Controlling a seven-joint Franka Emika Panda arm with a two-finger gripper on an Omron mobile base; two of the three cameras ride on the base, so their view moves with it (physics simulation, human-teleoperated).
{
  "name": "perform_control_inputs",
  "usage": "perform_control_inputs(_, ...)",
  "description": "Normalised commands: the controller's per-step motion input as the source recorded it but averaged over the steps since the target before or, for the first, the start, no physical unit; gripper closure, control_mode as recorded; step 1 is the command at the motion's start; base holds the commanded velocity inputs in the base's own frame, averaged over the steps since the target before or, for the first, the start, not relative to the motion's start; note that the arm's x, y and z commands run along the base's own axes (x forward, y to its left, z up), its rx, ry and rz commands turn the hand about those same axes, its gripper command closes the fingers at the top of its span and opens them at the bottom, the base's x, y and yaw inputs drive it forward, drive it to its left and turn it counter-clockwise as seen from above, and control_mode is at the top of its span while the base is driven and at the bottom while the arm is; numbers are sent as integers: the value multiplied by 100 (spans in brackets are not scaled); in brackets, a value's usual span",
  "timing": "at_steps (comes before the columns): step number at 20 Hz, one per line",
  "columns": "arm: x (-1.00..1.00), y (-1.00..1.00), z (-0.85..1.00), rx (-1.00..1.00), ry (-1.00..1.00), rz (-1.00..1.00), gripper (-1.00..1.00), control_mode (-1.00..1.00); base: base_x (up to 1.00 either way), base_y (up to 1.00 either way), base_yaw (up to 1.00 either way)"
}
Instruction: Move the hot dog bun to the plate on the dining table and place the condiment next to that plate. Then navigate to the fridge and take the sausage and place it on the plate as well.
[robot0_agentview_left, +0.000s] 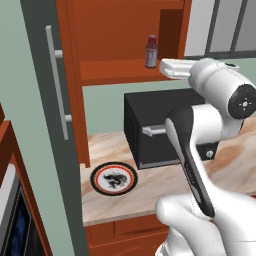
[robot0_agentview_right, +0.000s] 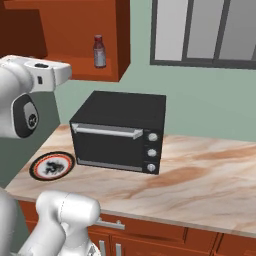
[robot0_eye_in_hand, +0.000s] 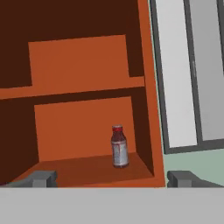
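Presently the small dark red condiment bottle with a paler cap and white label (robot0_eye_in_hand: 119, 152) is seen standing upright on the lower shelf of an open red-brown wall cabinet (robot0_eye_in_hand: 83, 131), toward its right end, at about five o'clock in the hand view and well apart from the end effector (robot0_eye_in_hand: 111, 178), whose two grey fingertips are spread wide with nothing between them. On the beige marbled counter (robot0_agentview_right: 200, 175) below, a round plate with a black-and-red rim (robot0_agentview_left: 113, 178) lies at about eight o'clock from a black countertop oven (robot0_agentview_right: 120, 131). The bottle is judged light, rigid and smooth-sided, hence somewhat slippery and easily tipped because it is tall and narrow. A hold across the labelled body, below the neck, is judged safest, with the fingers closed squarely on both sides.
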Motion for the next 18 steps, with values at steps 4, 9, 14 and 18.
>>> perform_control_inputs(4, 14, 0, 26, -2, 0, -8, -100, -100, 0, 0, 0)
perform_control_inputs(9, 32, 0, 12, 0, 0, -9, -100, -100, 0, 0, 0)
perform_control_inputs(14, 45, 15, -2, -1, 9, -8, -100, -100, 0, 0, 0)
perform_control_inputs(18, 49, 29, -10, -3, 9, -6, -100, -100, 0, 0, 0)
